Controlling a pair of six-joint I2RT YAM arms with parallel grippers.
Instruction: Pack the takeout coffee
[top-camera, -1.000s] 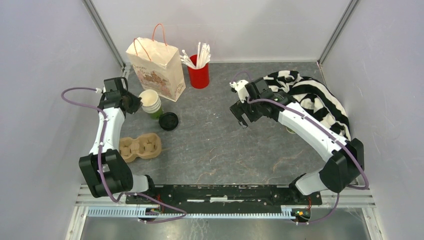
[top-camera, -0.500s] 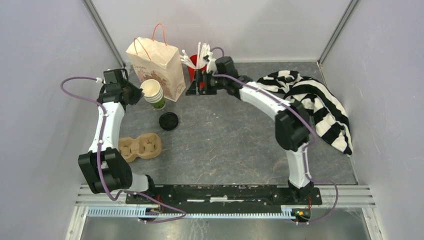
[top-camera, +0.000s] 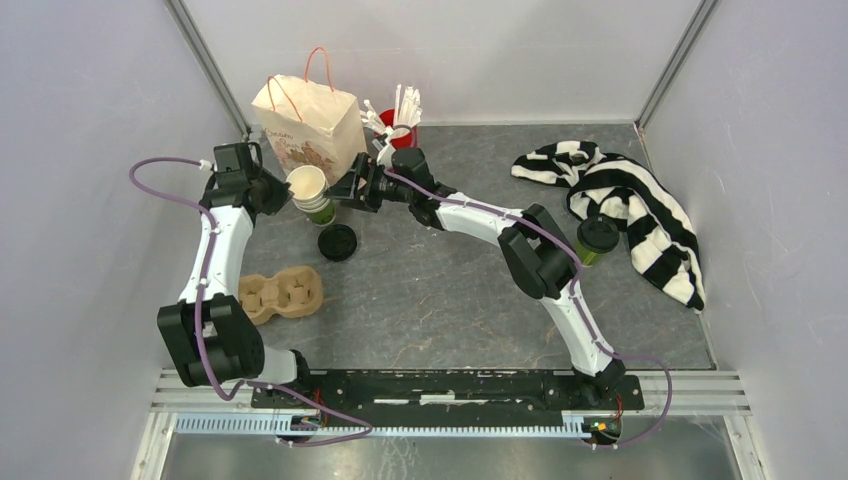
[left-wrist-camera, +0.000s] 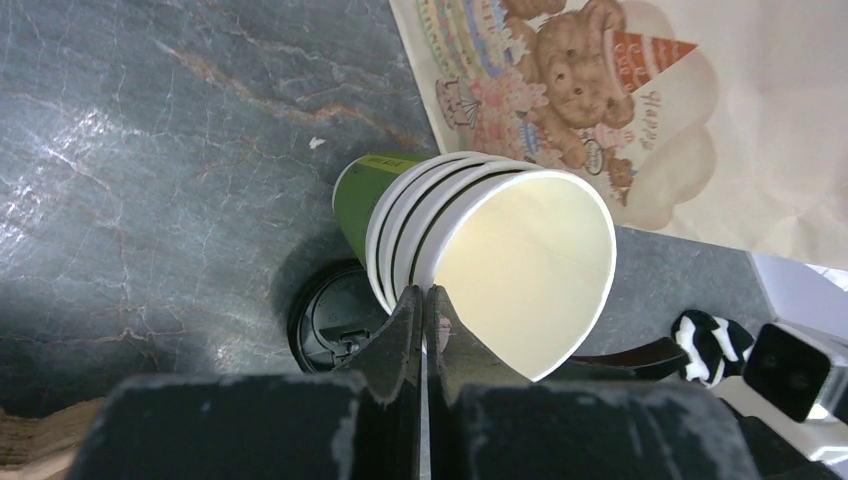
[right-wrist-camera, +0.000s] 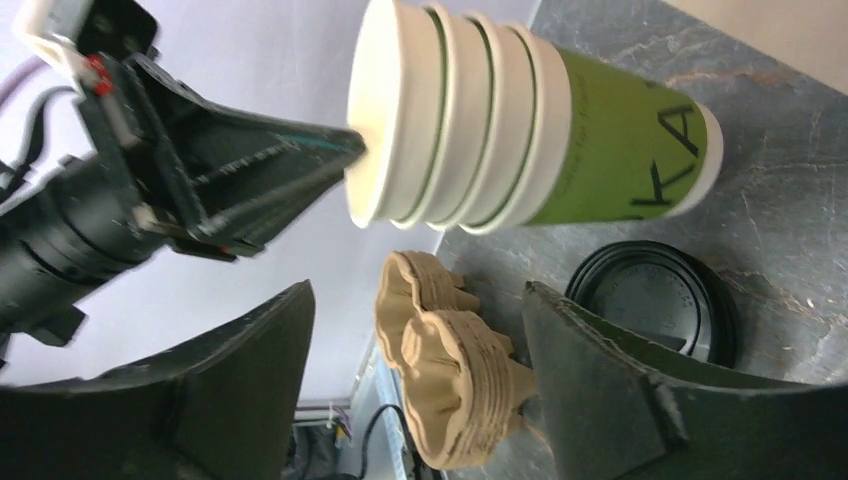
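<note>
One takeout coffee (top-camera: 597, 238), a green cup with a black lid, stands beside the striped cloth at the right. The stack of lidless green cups (top-camera: 310, 192) (left-wrist-camera: 480, 240) (right-wrist-camera: 520, 120) is held up, tilted, in front of the paper bag. My left gripper (top-camera: 275, 192) (left-wrist-camera: 428, 295) is shut on the rim of the stack's top cup. My right gripper (top-camera: 348, 190) (right-wrist-camera: 415, 290) hangs open just right of the stack, nothing between its fingers.
A loose black lid (top-camera: 337, 242) (left-wrist-camera: 330, 330) (right-wrist-camera: 650, 305) lies by the stack. The brown pulp cup carrier (top-camera: 282, 295) (right-wrist-camera: 450, 370) sits at the near left. The paper bag (top-camera: 310, 130), a red cup of white sticks (top-camera: 400, 125) and the striped cloth (top-camera: 630, 200) line the back.
My right arm has swung from the striped cloth across to the cup stack, uncovering the lidded cup, and its jaws have narrowed a little. The left gripper keeps its pinch on the rim.
</note>
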